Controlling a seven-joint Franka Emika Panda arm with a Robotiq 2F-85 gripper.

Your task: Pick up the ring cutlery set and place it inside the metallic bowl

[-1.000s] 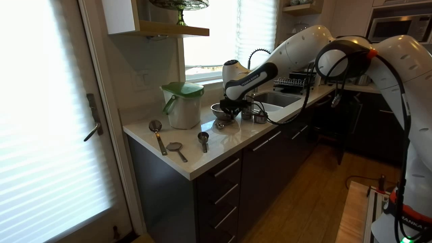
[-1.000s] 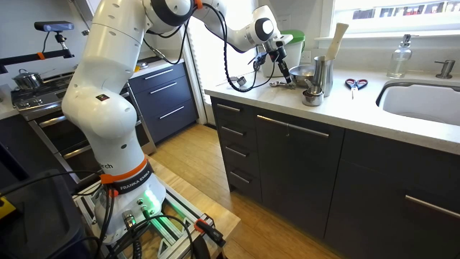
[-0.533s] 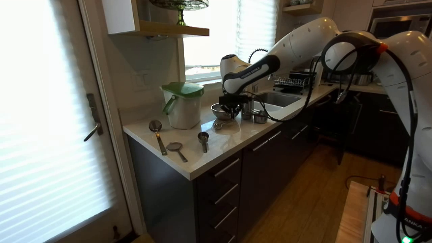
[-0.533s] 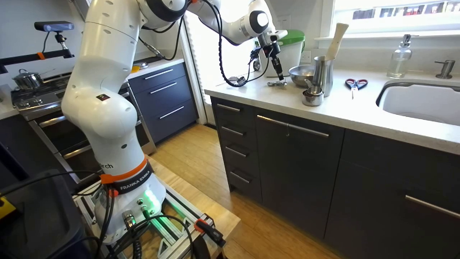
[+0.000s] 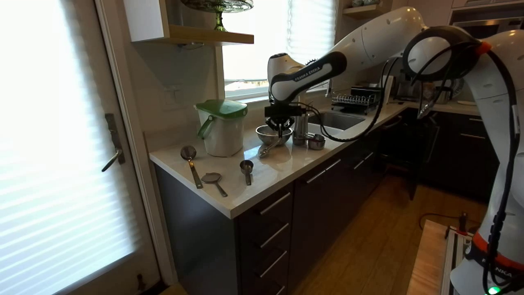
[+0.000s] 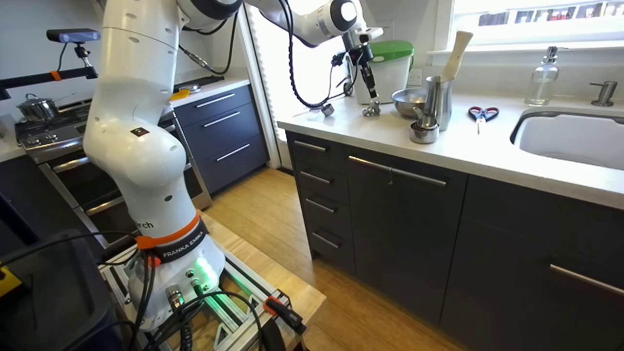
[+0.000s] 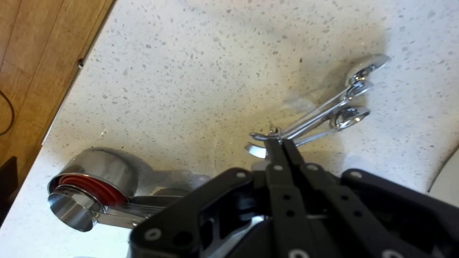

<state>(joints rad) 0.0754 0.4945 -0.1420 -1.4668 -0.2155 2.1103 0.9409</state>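
You have the ring cutlery set (image 7: 317,118), a bunch of shiny measuring spoons, by its handle end: your hand (image 7: 281,142) is closed, fingertips pinched on the handles. The set is outside the metallic bowl (image 6: 405,103), near it, at the bench (image 7: 197,89). In the wrist view its long axis runs from your fingertips up and to the right, the spoon heads at the far end and slightly fanned, the short handle ends poking out left of the fingers. In an exterior view it slants, handles high under your hand, heads low and to the left; whether the lowest head touches the bench, you can't tell.

Half a second ago your hand was lower and the set lay flatter; you have since raised the arm (image 5: 370,43), and the handle end has come up with it. The bowl sits where it did.

Farther out, the nested measuring cups (image 6: 424,134) stand by a steel canister (image 6: 441,105), and the green-lidded container (image 5: 224,137) is beside the bowl.

You can read "FRANKA EMIKA" on the arm and again on the base's black band (image 6: 184,246), with "rch" just above.
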